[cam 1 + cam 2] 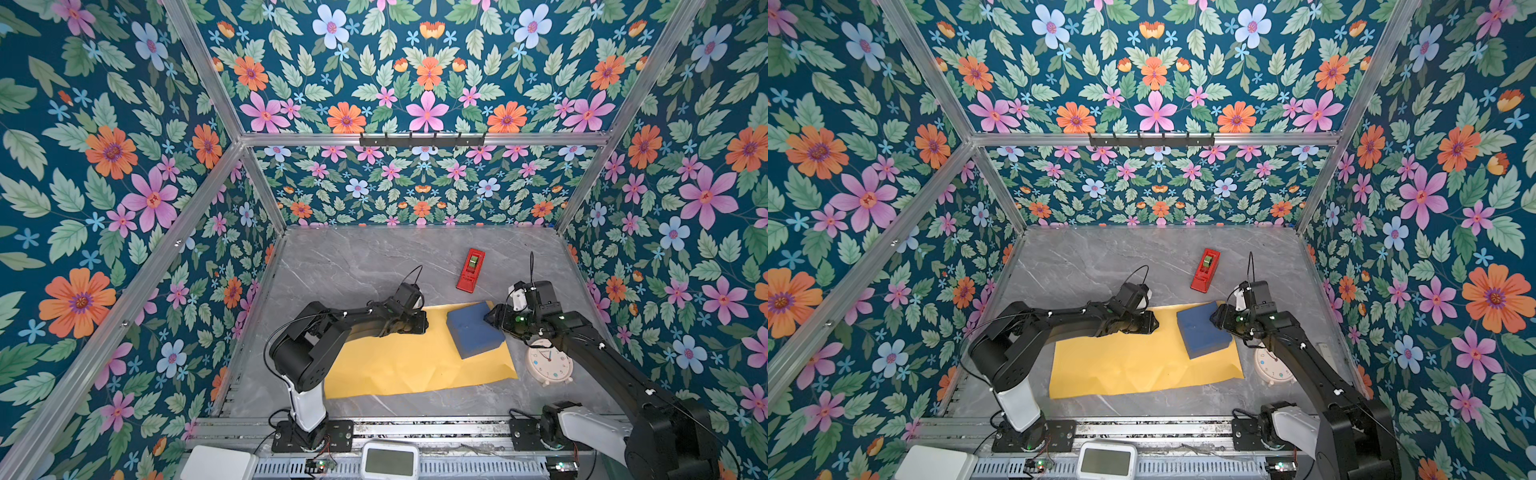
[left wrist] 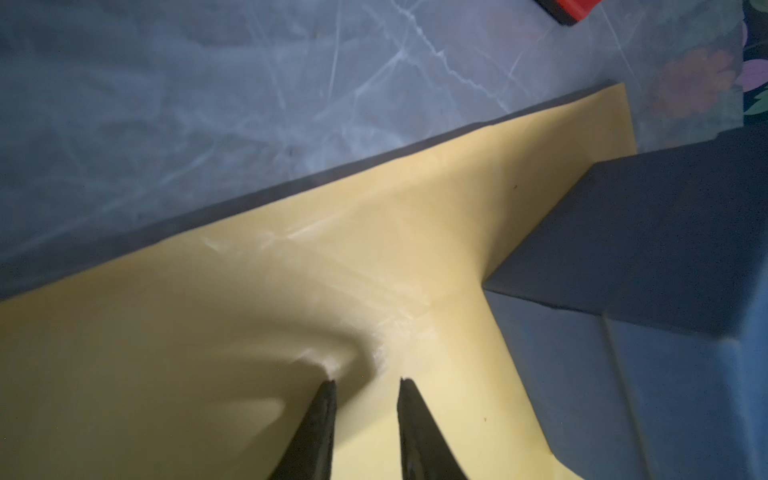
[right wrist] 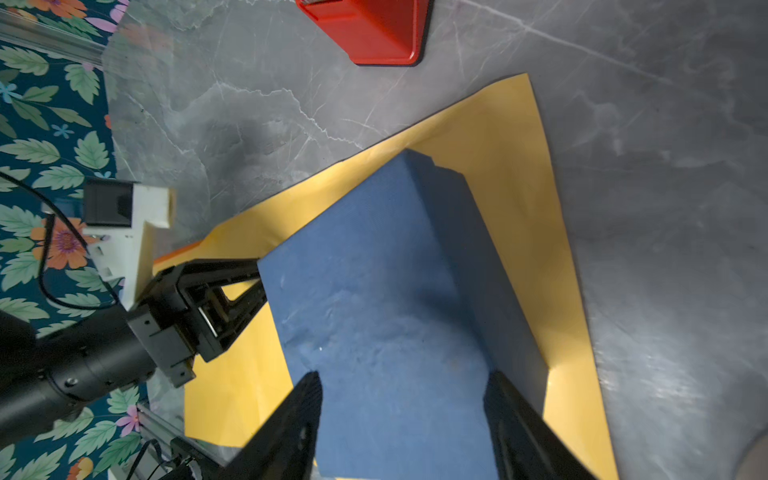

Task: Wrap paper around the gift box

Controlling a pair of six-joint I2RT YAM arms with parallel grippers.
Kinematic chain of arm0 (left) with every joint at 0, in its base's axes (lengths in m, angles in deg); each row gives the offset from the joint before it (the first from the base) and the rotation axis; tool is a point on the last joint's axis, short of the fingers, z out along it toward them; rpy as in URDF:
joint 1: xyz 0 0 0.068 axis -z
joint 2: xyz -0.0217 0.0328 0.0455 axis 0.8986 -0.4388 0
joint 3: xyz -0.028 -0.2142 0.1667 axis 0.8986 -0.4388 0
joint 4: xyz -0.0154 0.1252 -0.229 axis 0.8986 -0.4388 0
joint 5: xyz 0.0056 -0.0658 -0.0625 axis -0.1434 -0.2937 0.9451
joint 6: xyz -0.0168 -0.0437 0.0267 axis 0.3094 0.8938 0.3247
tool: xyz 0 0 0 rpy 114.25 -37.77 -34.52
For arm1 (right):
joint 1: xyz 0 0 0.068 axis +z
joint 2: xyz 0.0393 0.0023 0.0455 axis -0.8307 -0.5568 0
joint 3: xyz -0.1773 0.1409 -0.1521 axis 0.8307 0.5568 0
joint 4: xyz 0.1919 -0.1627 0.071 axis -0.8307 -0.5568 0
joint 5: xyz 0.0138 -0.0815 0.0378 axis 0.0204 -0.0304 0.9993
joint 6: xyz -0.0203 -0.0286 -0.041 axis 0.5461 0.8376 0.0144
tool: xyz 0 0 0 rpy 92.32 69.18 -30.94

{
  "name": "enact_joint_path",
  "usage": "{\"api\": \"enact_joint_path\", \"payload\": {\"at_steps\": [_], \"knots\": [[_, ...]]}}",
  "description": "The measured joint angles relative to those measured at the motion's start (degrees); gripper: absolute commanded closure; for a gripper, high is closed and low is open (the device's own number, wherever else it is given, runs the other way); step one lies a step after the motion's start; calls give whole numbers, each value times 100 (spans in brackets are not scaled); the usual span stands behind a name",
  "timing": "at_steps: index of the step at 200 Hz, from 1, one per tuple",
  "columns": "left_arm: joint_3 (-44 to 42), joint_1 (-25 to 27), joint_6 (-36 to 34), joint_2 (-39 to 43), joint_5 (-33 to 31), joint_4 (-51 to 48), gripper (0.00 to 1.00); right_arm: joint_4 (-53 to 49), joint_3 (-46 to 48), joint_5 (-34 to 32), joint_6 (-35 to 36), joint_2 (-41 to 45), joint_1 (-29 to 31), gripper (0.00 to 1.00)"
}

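The dark-blue gift box (image 1: pixel 473 328) (image 1: pixel 1202 330) sits on the far right part of the yellow paper (image 1: pixel 407 361) (image 1: pixel 1133 365), which is spread creased on the table. My right gripper (image 1: pixel 490 316) (image 3: pixel 403 374) is open at the box's right side. Its fingers hover wide apart over the box's top face (image 3: pixel 374 299) without clamping it. My left gripper (image 1: pixel 419 322) (image 2: pixel 368 380) is to the left of the box (image 2: pixel 665 270). Its tips press down on the paper (image 2: pixel 208 353) with a narrow gap between them. The paper humps slightly ahead of the tips.
A red tape dispenser (image 1: pixel 470 270) (image 3: pixel 365 29) lies on the grey marble table beyond the box. A white alarm clock (image 1: pixel 548 365) lies under the right arm, by the paper's right edge. A white display unit (image 1: pixel 388 461) sits at the front rail. Floral walls enclose three sides.
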Motion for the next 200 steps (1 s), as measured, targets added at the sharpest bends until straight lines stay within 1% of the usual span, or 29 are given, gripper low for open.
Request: {"api": "enact_joint_path", "payload": {"at_steps": [8,18,33,48,62,70,83,107,127,143,165,200], "knots": [[184,-24,-68,-105,-61,-68,64,-59,-48,-31,61,-61,-37,27],[367,-52,-144,-197,-157,-153,59,-79,-83,-83,101,-146,-94,22],[433,-68,-210,-155,-269,-267,53,-116,-120,-127,160,-315,-181,20],[219,-92,-262,109,-278,-262,49,-136,-122,-37,188,-448,-192,19],[-155,-160,-264,468,-236,-262,48,-111,-85,160,219,-535,-190,19],[-402,-273,-264,662,-109,-264,50,-90,-70,282,227,-586,-195,19],[-782,-531,-240,960,-98,-315,54,-44,-66,433,227,-656,-205,19],[-1506,-1165,-131,1615,55,-367,62,63,-66,625,229,-800,-229,19],[-1888,-1530,-120,1926,203,-363,69,136,-72,782,227,-1016,-236,19],[-2072,-1628,-118,1976,258,-280,72,229,-66,953,221,-1143,-236,20],[-2315,-1641,-96,2026,358,101,74,487,61,1224,74,-1189,-240,21],[-2516,-1646,-74,2083,411,426,74,872,289,1528,-264,-1200,-111,23]]}}
